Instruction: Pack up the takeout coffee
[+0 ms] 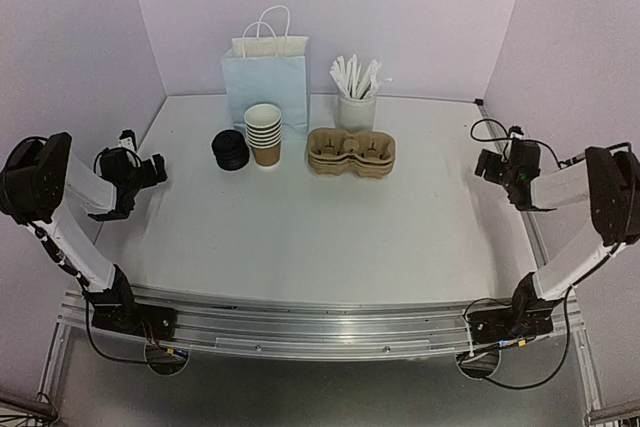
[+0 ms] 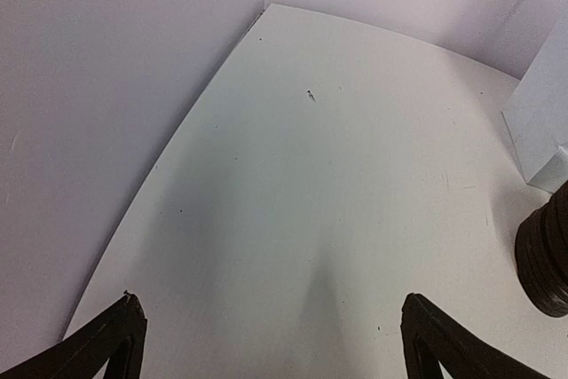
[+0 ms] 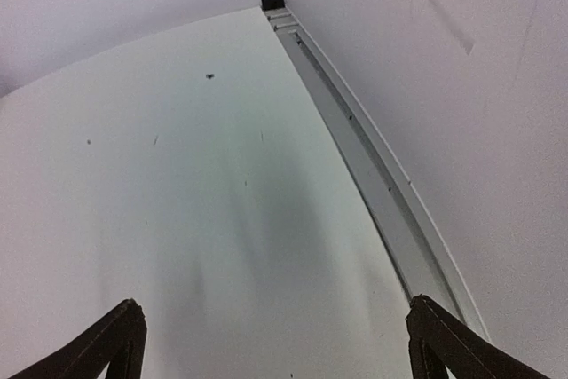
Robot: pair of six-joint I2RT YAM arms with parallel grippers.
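Observation:
The takeout coffee cups (image 1: 264, 134) stand as one nested stack of brown kraft cups with white rims at the back of the table. Their black lids (image 1: 230, 150) sit in a separate pile just left of them, and that pile also shows at the right edge of the left wrist view as the lids (image 2: 546, 259). My left gripper (image 1: 150, 169) hovers at the table's left side, open and empty; in its own view the left gripper (image 2: 271, 343) has only bare table between its fingers. My right gripper (image 1: 487, 165) is at the far right, also open and empty, seen as the right gripper (image 3: 277, 343) over bare table.
A pale blue paper bag (image 1: 265, 72) with white handles stands upright behind the cups. A stack of brown cardboard cup carriers (image 1: 351, 152) lies right of the cups. Behind it is a white holder of white sticks (image 1: 356, 97). A metal rail (image 3: 373, 175) runs along the right wall.

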